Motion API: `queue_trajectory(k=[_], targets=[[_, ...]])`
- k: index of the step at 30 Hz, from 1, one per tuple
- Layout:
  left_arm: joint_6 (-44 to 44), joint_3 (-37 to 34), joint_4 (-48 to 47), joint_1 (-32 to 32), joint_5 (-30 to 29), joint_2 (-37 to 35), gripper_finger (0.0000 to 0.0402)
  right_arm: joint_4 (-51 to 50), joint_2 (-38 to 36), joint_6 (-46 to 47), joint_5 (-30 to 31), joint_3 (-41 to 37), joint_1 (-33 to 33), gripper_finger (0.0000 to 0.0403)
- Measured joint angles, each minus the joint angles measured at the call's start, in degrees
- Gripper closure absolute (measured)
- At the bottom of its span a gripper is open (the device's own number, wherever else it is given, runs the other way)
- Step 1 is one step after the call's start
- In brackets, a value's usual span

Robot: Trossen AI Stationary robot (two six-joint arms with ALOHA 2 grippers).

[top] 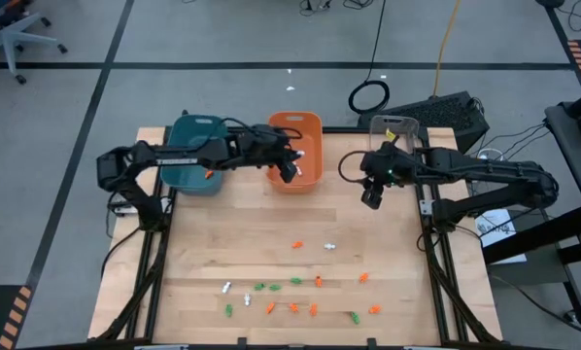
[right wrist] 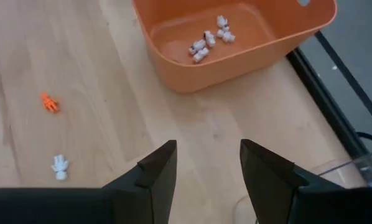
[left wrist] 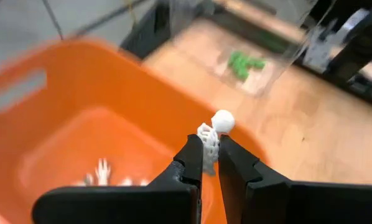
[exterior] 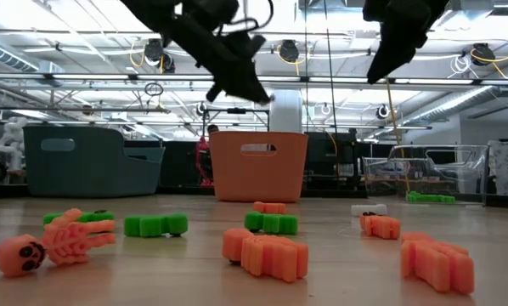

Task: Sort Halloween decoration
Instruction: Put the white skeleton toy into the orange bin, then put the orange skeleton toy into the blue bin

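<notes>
My left gripper (top: 292,173) reaches across the teal bin (top: 195,154) and hangs over the orange bin (top: 296,151). It is shut on a tiny white skeleton (left wrist: 212,135). Several white trinkets (right wrist: 208,37) lie on the orange bin's floor. My right gripper (top: 373,197) hangs open above bare table beside the clear bin (top: 397,131), with nothing between its fingers (right wrist: 161,168). Green trinkets (left wrist: 245,64) lie in the clear bin. Orange, green and white trinkets (top: 295,292) lie scattered on the table's near half. My left gripper pinches the white skeleton by its ribs and lower body (left wrist: 207,146) between its two fingertips. The skull (left wrist: 222,120) sticks out past the tips. The fingers slant downward, coming from the table's left. The skeleton is lifted clear, above the orange bin's near part.
The three bins stand in a row along the far edge, teal at the left, orange in the middle, clear at the right. An orange trinket (right wrist: 49,102) and a white one (right wrist: 60,167) lie on the table's middle. Bare wood lies between bins and trinkets.
</notes>
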Motion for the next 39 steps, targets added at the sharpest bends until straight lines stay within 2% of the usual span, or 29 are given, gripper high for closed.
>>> queue_trajectory(k=[6, 12, 22, 25, 31, 36, 39], targets=[[0.44, 0.00, -3.60, 0.00, -0.12, 3.31, 0.0365, 1.01, 0.00, -2.19, -0.04, 0.00, -0.73, 0.0243], [2.30, -0.02, -5.20, 0.07, -0.63, 6.34, 0.0311, 1.97, 0.09, -4.45, -0.07, 0.00, -1.57, 0.0243], [2.25, 1.24, -6.55, 0.07, -3.10, 4.96, 0.0238, 5.14, 0.52, -2.20, -0.26, 0.00, -2.26, 0.0243], [2.23, 3.93, -9.13, -0.13, -3.16, 4.11, 0.0231, 5.25, 0.79, 0.16, -0.78, 0.00, -2.26, 0.0243], [2.05, 10.86, -16.65, -1.52, -3.16, 1.67, 0.0231, 5.23, 0.74, 8.91, -7.10, -0.02, -1.97, 0.0243], [-3.51, 15.86, -24.11, -3.89, -2.80, -1.85, 0.0231, 6.47, 0.74, 20.19, -11.51, -0.02, -0.31, 0.0243], [-6.21, 16.40, -25.37, -5.63, 0.52, -5.69, 0.0231, 8.67, 0.74, 25.64, -12.35, -0.02, 1.75, 0.0243]])
